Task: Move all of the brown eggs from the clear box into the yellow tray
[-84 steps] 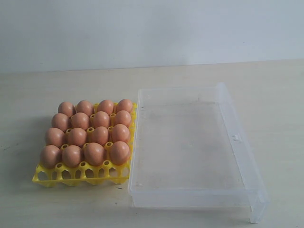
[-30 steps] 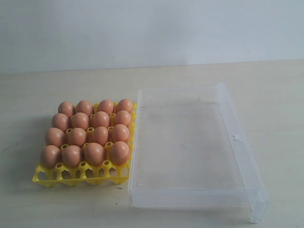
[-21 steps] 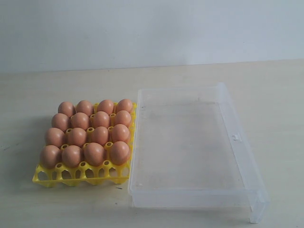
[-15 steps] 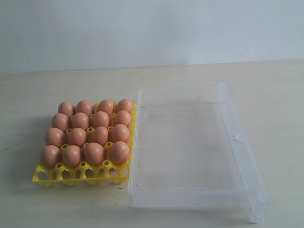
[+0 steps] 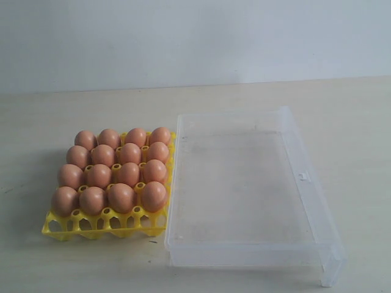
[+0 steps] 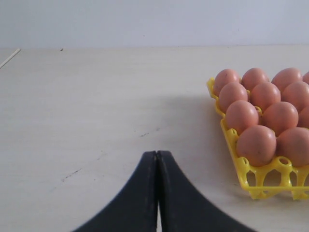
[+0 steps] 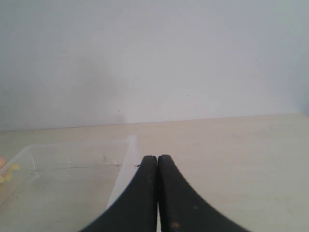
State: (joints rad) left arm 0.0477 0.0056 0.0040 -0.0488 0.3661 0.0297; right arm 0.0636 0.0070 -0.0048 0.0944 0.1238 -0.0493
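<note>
Several brown eggs (image 5: pixel 113 171) fill the cups of the yellow tray (image 5: pixel 104 226) at the table's left; the tray's front row of cups holds none. The clear box (image 5: pixel 308 183) lies beside the tray on its right, with no egg in it. Neither arm shows in the exterior view. In the left wrist view my left gripper (image 6: pixel 157 153) is shut, holding nothing, over bare table beside the eggs (image 6: pixel 256 144) and the tray (image 6: pixel 256 181). My right gripper (image 7: pixel 157 157) is shut and empty, by a wall of the clear box (image 7: pixel 120 176).
A pale wooden table (image 5: pixel 61 110) carries everything and runs back to a plain white wall (image 5: pixel 195 36). The box has a small clasp tab (image 5: pixel 302 177) on its right wall.
</note>
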